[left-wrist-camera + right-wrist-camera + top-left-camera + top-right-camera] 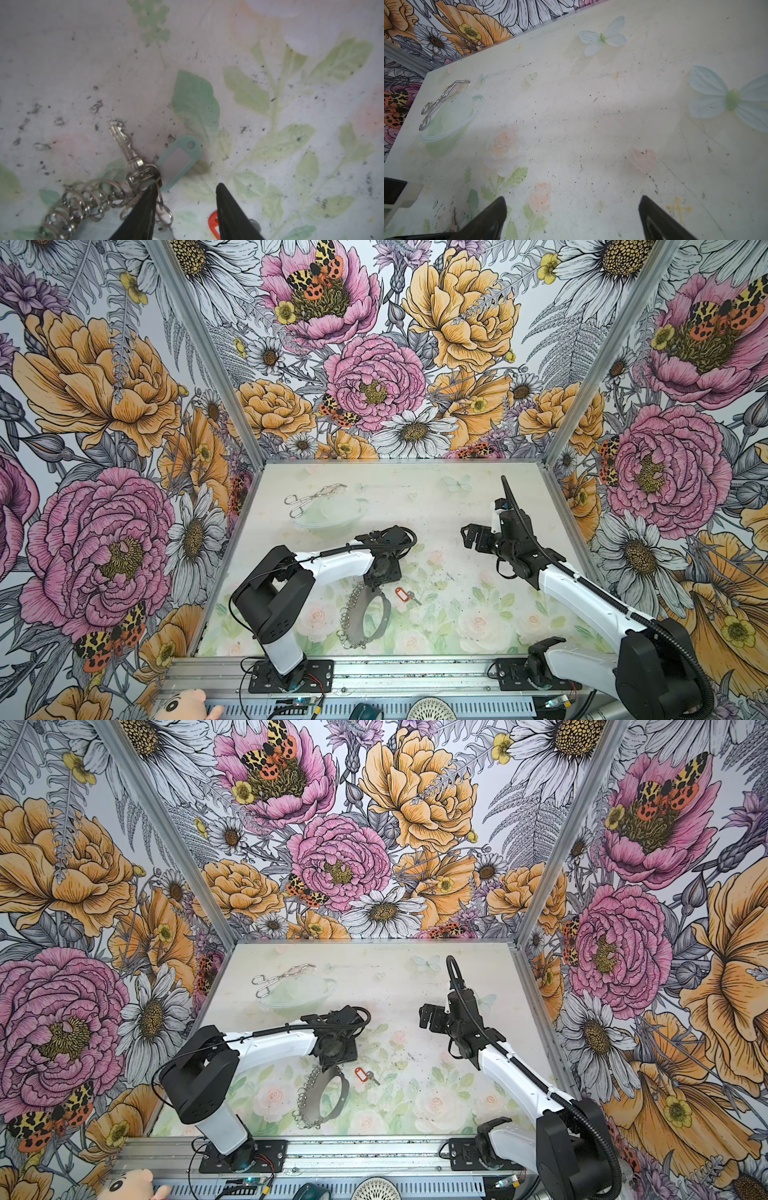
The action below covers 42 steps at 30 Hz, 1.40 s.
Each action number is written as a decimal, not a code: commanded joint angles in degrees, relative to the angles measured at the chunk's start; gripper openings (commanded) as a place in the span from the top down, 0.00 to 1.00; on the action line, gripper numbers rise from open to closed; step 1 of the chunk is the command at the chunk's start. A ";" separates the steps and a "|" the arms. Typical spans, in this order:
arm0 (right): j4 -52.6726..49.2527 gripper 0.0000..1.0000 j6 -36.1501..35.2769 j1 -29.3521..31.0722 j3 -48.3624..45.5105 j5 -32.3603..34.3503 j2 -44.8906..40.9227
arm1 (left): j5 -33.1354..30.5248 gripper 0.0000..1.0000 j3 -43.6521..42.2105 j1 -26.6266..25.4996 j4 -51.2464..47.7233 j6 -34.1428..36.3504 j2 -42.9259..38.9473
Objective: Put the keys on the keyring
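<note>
Floral table (pixel 436 510), keys (pixel 405 595) beside left pincer (pixel 187 186)

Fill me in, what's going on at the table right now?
The left gripper is down at the far end of the keyring, jaws apart, gripping nothing visible. Its wrist view shows a silver key with a teal tag by the small rings; whether it is threaded on, I cannot tell. The keys with the red tag lie loose on the table beside the hoop. The right gripper hovers open, away from both.
</note>
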 commanded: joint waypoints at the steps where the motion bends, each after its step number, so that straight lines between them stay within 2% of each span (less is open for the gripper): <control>1: -0.44 0.00 -0.31 0.44 2.33 -0.89 0.13 | 0.96 0.54 3.42 1.34 2.34 3.73 2.55; 11: -1.03 0.00 -0.21 0.54 2.69 -0.37 0.20 | 2.35 0.53 6.70 0.56 3.36 5.43 4.99; 16: -1.06 0.01 -0.23 0.63 2.69 -0.27 0.38 | -0.33 0.48 5.30 -0.50 1.88 3.79 2.01; 20: -1.09 0.01 -0.27 0.79 3.39 -0.63 1.31 | 0.30 0.46 4.07 -0.51 1.74 2.06 2.39; 31: -1.12 0.00 -0.32 1.01 3.23 -0.29 1.01 | 1.78 0.44 7.08 -0.63 1.92 2.81 8.98; 37: -1.12 0.00 -0.38 1.02 3.05 0.72 0.82 | 2.24 0.44 12.50 -0.68 2.94 4.54 14.09; 42: -1.72 0.01 -0.54 0.94 2.70 2.58 -0.59 | 2.96 0.44 22.57 0.10 3.36 6.95 21.10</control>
